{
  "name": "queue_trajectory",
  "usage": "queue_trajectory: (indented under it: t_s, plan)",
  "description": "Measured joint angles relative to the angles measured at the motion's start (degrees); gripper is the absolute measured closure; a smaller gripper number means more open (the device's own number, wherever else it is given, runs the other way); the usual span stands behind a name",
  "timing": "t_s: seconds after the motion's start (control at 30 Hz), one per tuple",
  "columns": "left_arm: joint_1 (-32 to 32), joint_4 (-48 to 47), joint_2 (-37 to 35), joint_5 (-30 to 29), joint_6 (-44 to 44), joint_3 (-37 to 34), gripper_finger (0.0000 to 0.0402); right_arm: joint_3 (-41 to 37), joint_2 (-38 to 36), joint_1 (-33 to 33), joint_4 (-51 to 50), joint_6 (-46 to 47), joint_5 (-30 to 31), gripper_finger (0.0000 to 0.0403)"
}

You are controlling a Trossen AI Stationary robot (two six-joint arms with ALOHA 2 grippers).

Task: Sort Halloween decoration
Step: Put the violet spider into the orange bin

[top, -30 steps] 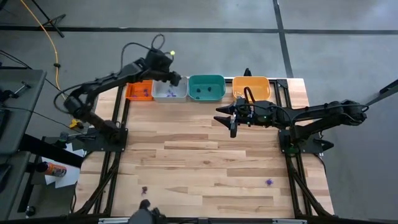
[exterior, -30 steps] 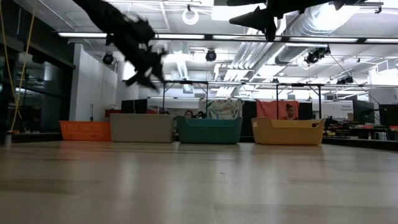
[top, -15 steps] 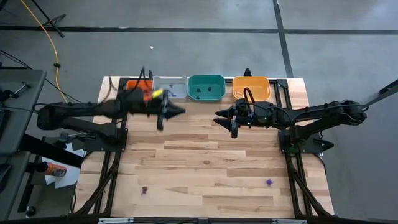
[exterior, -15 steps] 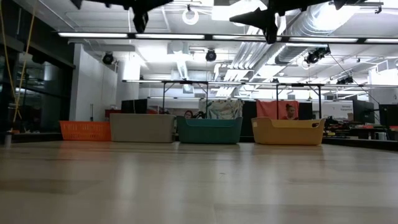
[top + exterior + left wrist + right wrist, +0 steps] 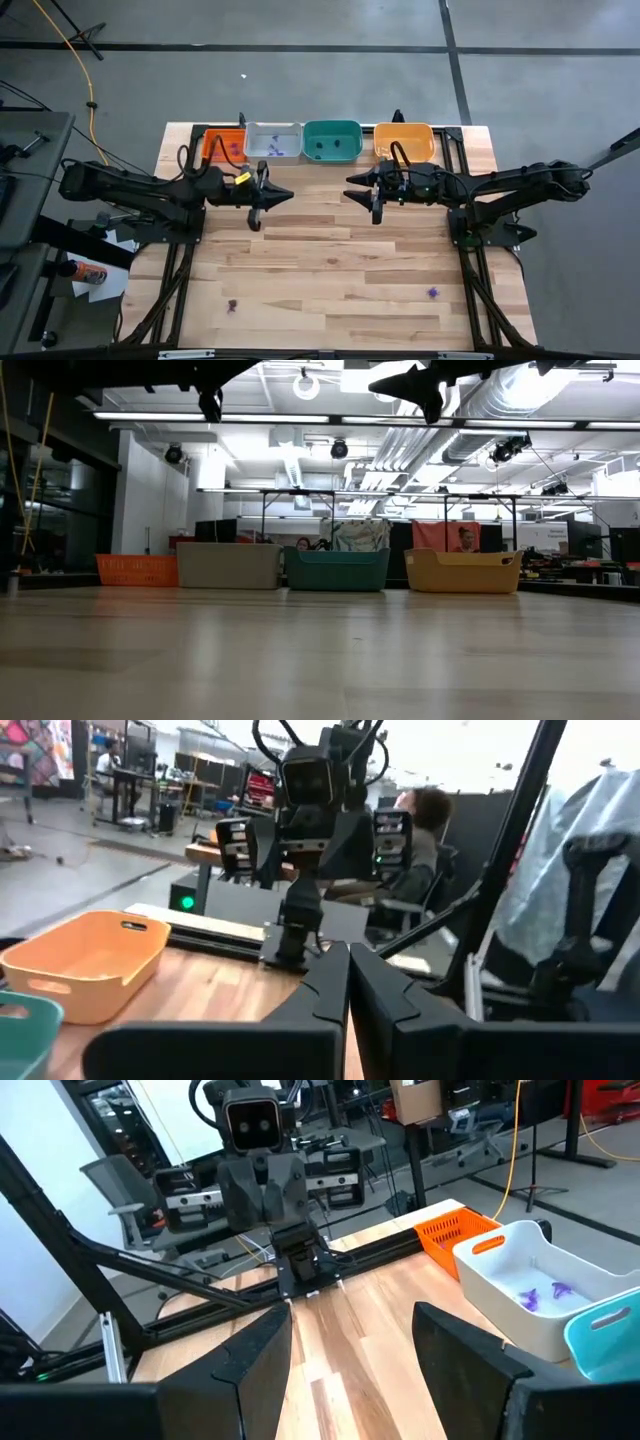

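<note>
Grey concrete floor [image 5: 330,80] surrounds the pale wooden desk [image 5: 330,270], crossed by dark seams, with a yellow cable [image 5: 72,50] trailing over it. Beyond the desk, long ceiling strip lights [image 5: 300,418], exposed silver ducts [image 5: 500,405], white walls, black-framed workbenches [image 5: 300,510] and a seated person [image 5: 420,830].

Tiny Halloween trinkets, some loose on the wood, some in the trays.

One purple trinket [image 5: 433,293] lies lower right of the high view, a darker one [image 5: 232,305] lower left; more purple pieces [image 5: 545,1294] lie in the white tray, dark ones [image 5: 321,146] in the teal tray.
</note>
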Motion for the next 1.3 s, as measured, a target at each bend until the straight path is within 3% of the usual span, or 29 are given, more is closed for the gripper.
queue_trajectory:
  t_s: [0.7, 0.83, 1.07, 1.3]
  plan:
    - [0.4, -3.4, 0.0, -0.1, 2.1, 0.0, 0.0401, 0.0, 0.0, 0.0, -0.3, -1.0, 0.0, 0.0205]
    - [0.4, -3.4, 0.0, -0.1, 1.7, 0.0, 0.0401, 0.0, 0.0, 0.0, -0.3, -4.3, 0.3, 0.0253]
    - [0.4, -3.4, 0.0, -0.1, 1.7, 0.0, 0.0401, 0.0, 0.0, 0.0, -0.4, -5.3, 0.9, 0.0391]
    - [0.4, -3.4, 0.0, -0.1, 1.7, 0.0, 0.0401, 0.0, -0.1, 0.0, -0.9, -6.3, 0.6, 0.0387]
